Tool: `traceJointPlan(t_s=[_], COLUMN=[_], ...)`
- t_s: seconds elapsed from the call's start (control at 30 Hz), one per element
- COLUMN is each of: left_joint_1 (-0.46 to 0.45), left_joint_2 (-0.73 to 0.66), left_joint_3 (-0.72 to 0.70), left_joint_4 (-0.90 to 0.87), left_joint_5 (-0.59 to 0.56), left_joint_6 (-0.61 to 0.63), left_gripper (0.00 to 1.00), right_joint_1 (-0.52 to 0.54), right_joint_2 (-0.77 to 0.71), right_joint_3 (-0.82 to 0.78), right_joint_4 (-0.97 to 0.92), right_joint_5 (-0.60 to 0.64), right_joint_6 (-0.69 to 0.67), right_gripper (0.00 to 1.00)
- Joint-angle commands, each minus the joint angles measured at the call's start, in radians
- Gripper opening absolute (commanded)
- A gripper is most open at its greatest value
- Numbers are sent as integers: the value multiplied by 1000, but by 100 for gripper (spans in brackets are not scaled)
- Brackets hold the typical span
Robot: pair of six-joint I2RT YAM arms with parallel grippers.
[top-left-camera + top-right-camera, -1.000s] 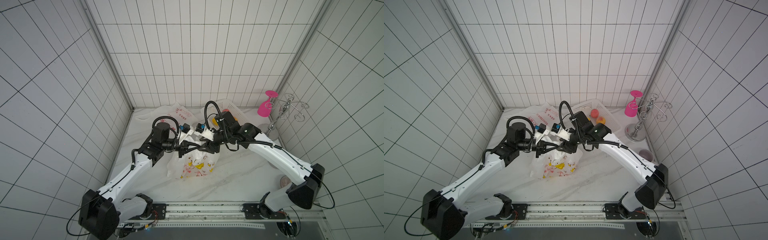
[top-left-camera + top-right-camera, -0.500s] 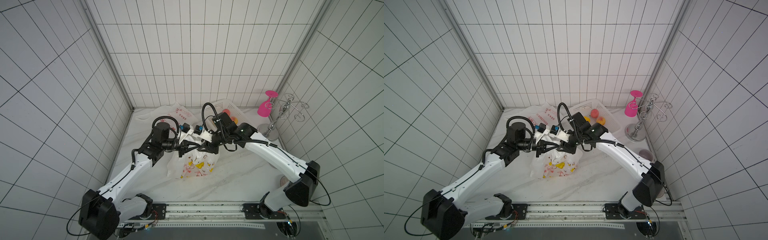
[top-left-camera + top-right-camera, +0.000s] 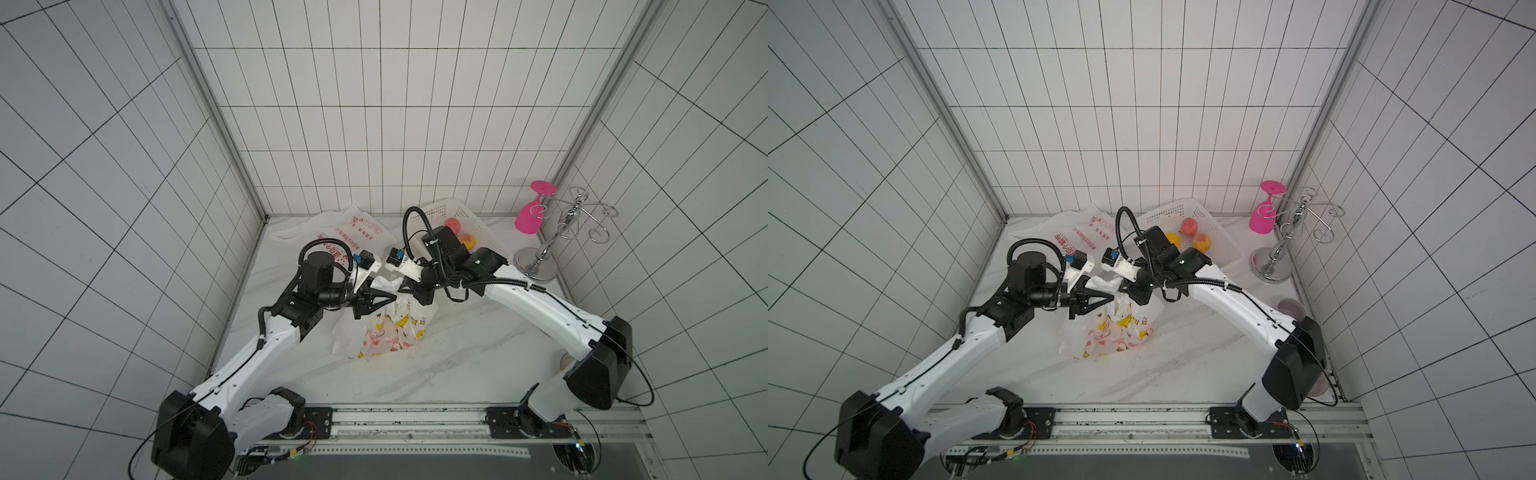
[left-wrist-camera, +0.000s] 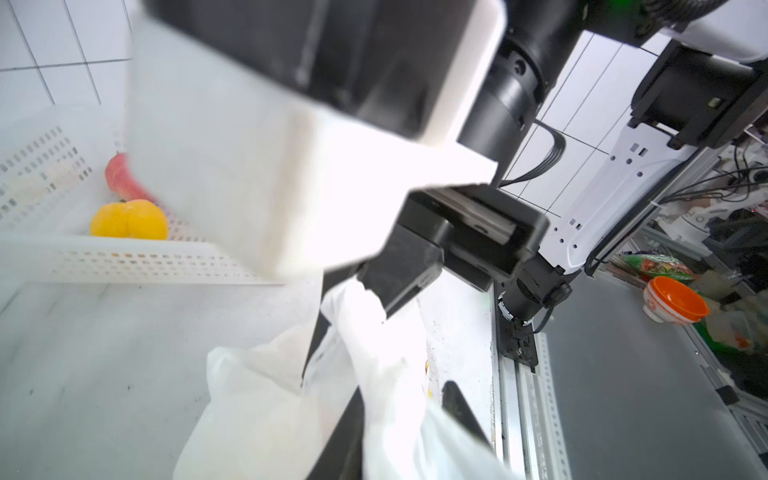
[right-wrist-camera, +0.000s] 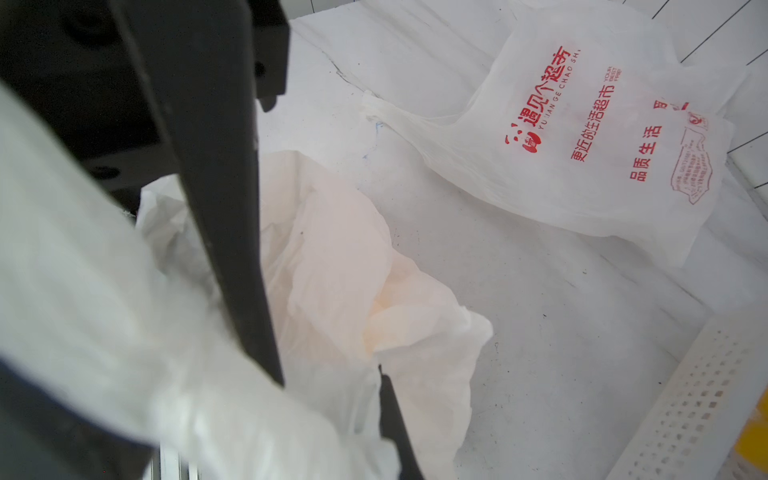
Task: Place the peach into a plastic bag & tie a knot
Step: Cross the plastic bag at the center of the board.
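The plastic bag [image 3: 386, 328] [image 3: 1113, 328], white with yellow and red cartoon prints, stands mid-table with its top gathered up between both grippers. My left gripper [image 3: 390, 297] [image 4: 395, 386] is open, and bag film runs between its parted fingers. My right gripper [image 3: 406, 291] [image 5: 380, 374] is shut on a twisted strip of the bag's top, which the left wrist view shows coming out of its jaws. A pale orange tint shows through the bag [image 5: 374, 311]; I cannot tell whether it is the peach. Peaches [image 3: 1189, 226] [image 3: 1201, 242] lie in the basket.
The white perforated basket [image 3: 484, 235] [image 3: 1227, 249] stands at the back right, close behind my right wrist. A flat white bag with red print [image 3: 353, 237] [image 5: 582, 137] lies at the back. A pink glass [image 3: 532, 212] hangs on a metal rack [image 3: 540, 266] at the right wall.
My right gripper has closed on the bag's top after moving a little toward the left gripper. My left gripper's fingers have parted. The bag has stayed in place.
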Motion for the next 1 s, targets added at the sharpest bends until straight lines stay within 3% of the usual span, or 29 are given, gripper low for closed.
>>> traceJointPlan(t_s=[0.0,0.17,0.23,0.37,0.57,0.67,0.77,0.97], left_joint_1=[8,6,4,-55,-126,-143,-162,-137], left_joint_2=[-59,-23,15,55,77,95,123,69], left_joint_3=[-69,-113,-104,-78,-88,-97,-100,-127], left_joint_4=[31,74,105,127,348,454,457,384], left_joint_5=[-81,-75,-11,-5,-10,2,-5,-49], left_joint_6=[-8,-21,-31,-55,-186,-255,-258,-222], left_gripper=[34,27,21,14,9,8,11,34], right_joint_1=[-20,-27,-27,-7,52,52,40,-17], right_joint_2=[-44,-71,-81,-93,-93,-113,-125,-137], right_joint_3=[-65,-131,-172,-228,-332,-421,-448,-507], right_joint_4=[67,180,271,417,672,887,994,1095], right_joint_5=[-12,-22,12,104,283,281,222,57], right_joint_6=[29,124,194,292,391,443,471,541], right_gripper=[0,0,1,3,6,11,15,10])
